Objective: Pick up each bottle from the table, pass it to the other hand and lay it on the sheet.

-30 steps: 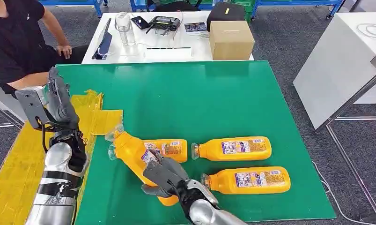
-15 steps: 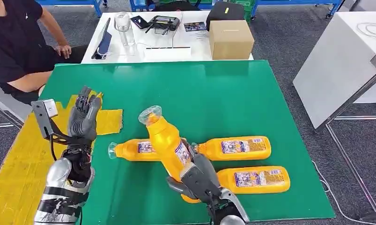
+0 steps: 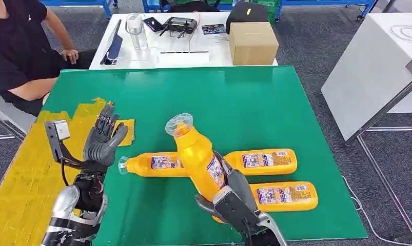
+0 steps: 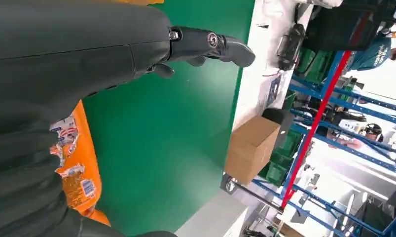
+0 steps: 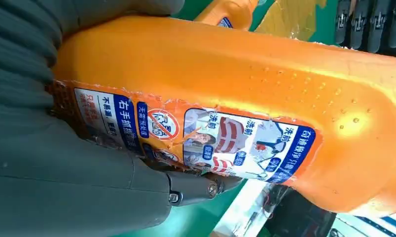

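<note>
Head view cuts the right arm off at the bottom edge, and the right hand (image 3: 233, 197) covers the base of the bottle (image 3: 196, 154) it grips, so that end is hard to make out. This held bottle is smooth orange plastic with a narrower neck and a clear, round cap at its top, standing lifted and tilted at lower centre of the frame, cap leaning toward the upper left. Its paper label (image 5: 196, 131) is blue, white and red, wrinkled and torn along the edges in the right wrist view; the print is large enough to read, and grey fingers (image 5: 62, 177) wrap over part of it. Behind it lie three more bottles on their sides on the flat green desk (image 3: 234, 102): a left one (image 3: 150, 164) partly hidden by the held bottle, an upper right one (image 3: 265, 161), and a lower right one (image 3: 283, 197) hidden at its neck by the hand. At lower left the left hand (image 3: 102, 141) is raised with its dark fingers spread apart, holding nothing. The crinkled yellow sheet (image 3: 19, 179) runs off the left edge, partly behind that arm. A seated person (image 3: 19, 51) is cut off at upper left.
</note>
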Controlling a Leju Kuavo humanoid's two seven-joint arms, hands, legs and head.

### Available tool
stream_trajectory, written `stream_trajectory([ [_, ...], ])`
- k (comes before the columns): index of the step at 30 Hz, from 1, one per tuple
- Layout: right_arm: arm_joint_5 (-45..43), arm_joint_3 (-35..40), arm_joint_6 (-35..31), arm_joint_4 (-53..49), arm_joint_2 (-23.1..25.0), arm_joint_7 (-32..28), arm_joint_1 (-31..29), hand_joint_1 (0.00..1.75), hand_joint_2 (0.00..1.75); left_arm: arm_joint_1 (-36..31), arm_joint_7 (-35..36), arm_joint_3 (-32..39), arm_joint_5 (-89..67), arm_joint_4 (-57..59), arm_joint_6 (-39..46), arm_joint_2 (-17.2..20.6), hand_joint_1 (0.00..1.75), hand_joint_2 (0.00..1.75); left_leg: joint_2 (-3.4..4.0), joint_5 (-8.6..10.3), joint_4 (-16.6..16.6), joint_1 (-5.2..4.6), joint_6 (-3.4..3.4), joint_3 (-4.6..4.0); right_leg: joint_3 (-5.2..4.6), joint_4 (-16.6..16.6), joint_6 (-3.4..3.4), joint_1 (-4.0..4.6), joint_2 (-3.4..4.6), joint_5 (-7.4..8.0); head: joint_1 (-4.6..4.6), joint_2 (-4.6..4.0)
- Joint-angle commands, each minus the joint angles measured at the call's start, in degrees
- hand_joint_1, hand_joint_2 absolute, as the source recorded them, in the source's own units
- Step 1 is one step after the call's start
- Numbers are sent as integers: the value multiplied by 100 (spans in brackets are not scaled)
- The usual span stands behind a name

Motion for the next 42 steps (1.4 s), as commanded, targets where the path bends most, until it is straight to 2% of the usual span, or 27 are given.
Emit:
stream_trajectory([
  [1,-15,-106,-7,-42,-115,-3,-68,175,175,-81,35,-99,19,94,-3,48,0,175,-6,-5,-1,5,0,6,10,-7,-3,5,-3,-3,0,0],
  [5,-15,-106,-7,-42,-115,-3,-68,175,175,-81,35,-99,19,94,-3,48,0,175,-5,-5,0,3,0,6,9,-5,-2,3,-2,-4,2,0],
  [7,-17,-170,-30,-27,-99,-4,-99,175,175,-63,190,-135,359,113,-293,102,0,175,-6,-6,1,5,0,6,11,-5,-3,5,-2,-3,2,0],
  [11,51,-320,4,-91,-147,-11,86,175,175,333,245,-284,640,-141,-636,92,0,175,0,-3,-5,-2,1,8,8,-5,-1,-2,2,-2,2,0],
  [14,48,-308,57,79,-39,-24,-52,175,175,435,244,-278,797,-200,-773,166,0,175,4,-7,-4,2,1,11,12,-8,-2,2,6,-3,2,0],
  [18,83,-356,27,-46,-144,-3,56,175,175,461,328,-423,890,-257,-923,142,0,175,-3,-3,-2,1,0,4,7,-4,-2,1,-1,-2,2,0],
  [21,70,-433,82,-70,-257,123,-113,175,175,489,405,-597,1142,-348,-1123,169,0,175,-7,-3,1,3,0,1,5,-4,-2,3,-4,-1,2,0],
  [35,210,-285,220,180,-184,281,-420,175,175,750,401,-726,1318,-504,-1322,216,0,175,7,-4,-2,1,0,5,5,-3,-2,1,10,1,0,0],
  [42,103,-147,525,609,-272,651,-1044,175,175,639,666,-1031,1495,-366,-1492,268,0,175,10,0,-3,2,1,5,5,-6,-2,3,14,7,0,0],
])
